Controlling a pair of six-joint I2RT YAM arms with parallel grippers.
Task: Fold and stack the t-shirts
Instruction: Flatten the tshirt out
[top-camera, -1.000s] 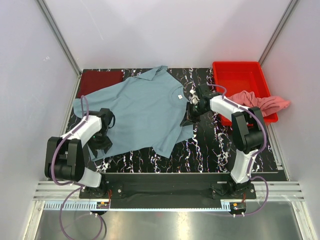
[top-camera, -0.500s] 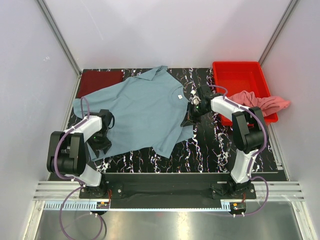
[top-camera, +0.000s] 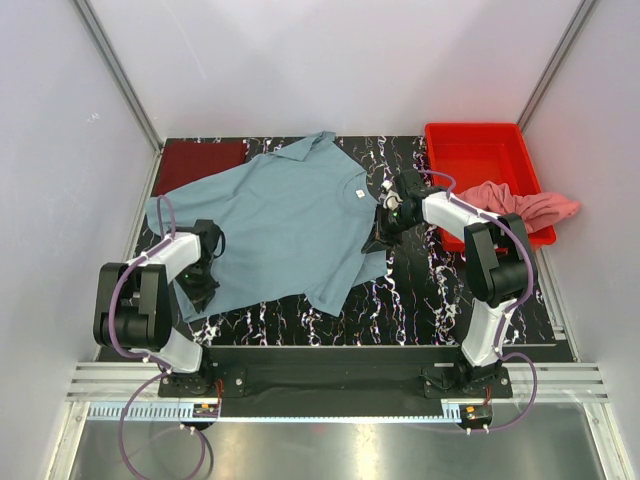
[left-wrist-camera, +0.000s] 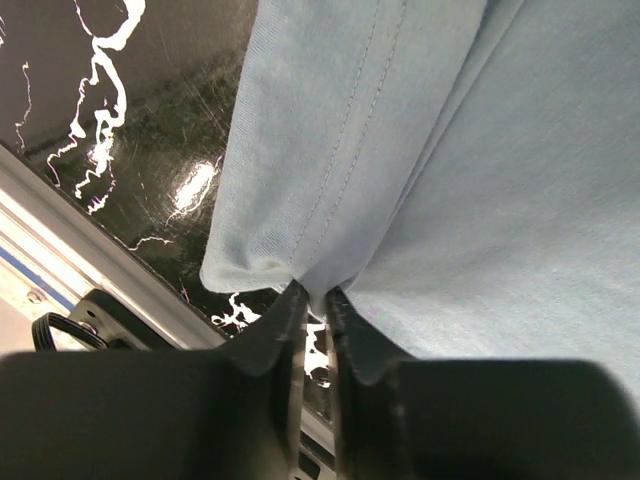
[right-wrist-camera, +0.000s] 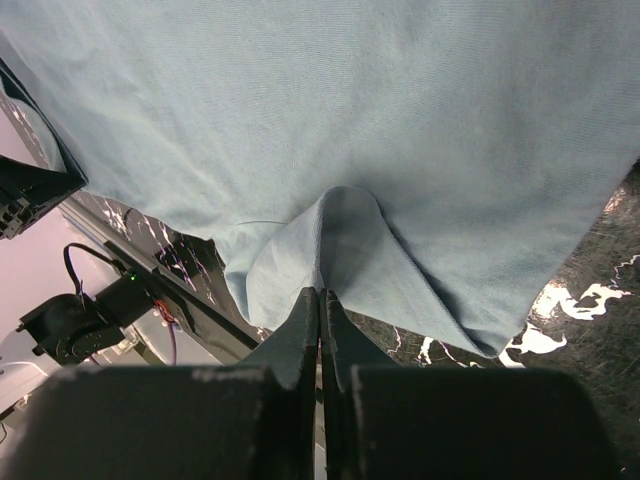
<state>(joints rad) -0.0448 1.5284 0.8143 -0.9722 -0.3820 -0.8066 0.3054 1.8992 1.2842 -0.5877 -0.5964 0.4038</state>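
A grey-blue t-shirt (top-camera: 285, 225) lies spread across the black marbled table. My left gripper (top-camera: 200, 283) pinches the hemmed edge of that shirt (left-wrist-camera: 300, 200) at its near-left side, cloth bunched between the jaws (left-wrist-camera: 314, 298). My right gripper (top-camera: 382, 232) is shut on a raised fold of the same shirt (right-wrist-camera: 340, 230) at its right edge, the jaws pressed together (right-wrist-camera: 321, 296). A dark maroon t-shirt (top-camera: 203, 162) lies folded at the far left corner. A salmon pink t-shirt (top-camera: 525, 207) hangs crumpled over the tray's right rim.
A red plastic tray (top-camera: 478, 152) stands at the far right of the table (top-camera: 420, 290). White walls close in on both sides. The arms' mounting rail (top-camera: 330, 355) runs along the near edge.
My left gripper has closed on the grey-blue shirt's edge and moved slightly lower. The right gripper has stayed shut on its fold and has barely moved.
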